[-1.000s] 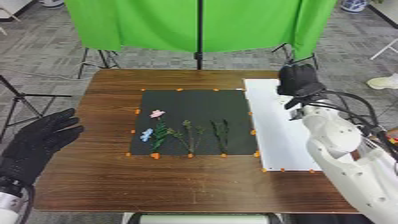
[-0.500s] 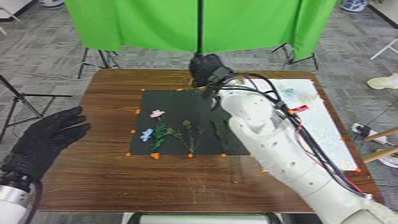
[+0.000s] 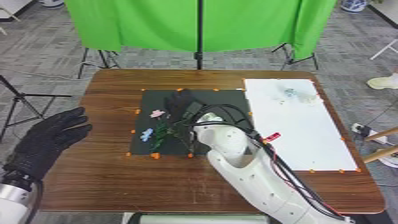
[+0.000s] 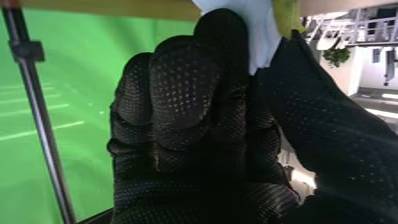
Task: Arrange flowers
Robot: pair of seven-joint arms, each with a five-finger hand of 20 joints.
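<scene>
Textured right hand [image 3: 180, 103], pink flower [image 3: 157, 113]

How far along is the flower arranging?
Started, it seems: a pale blue-green spray lies on the white board. The right hand is over the dark mat; whether it holds anything, I can't tell. Left, apparently: the pink flower, blue flower and green leaves on the mat.
</scene>
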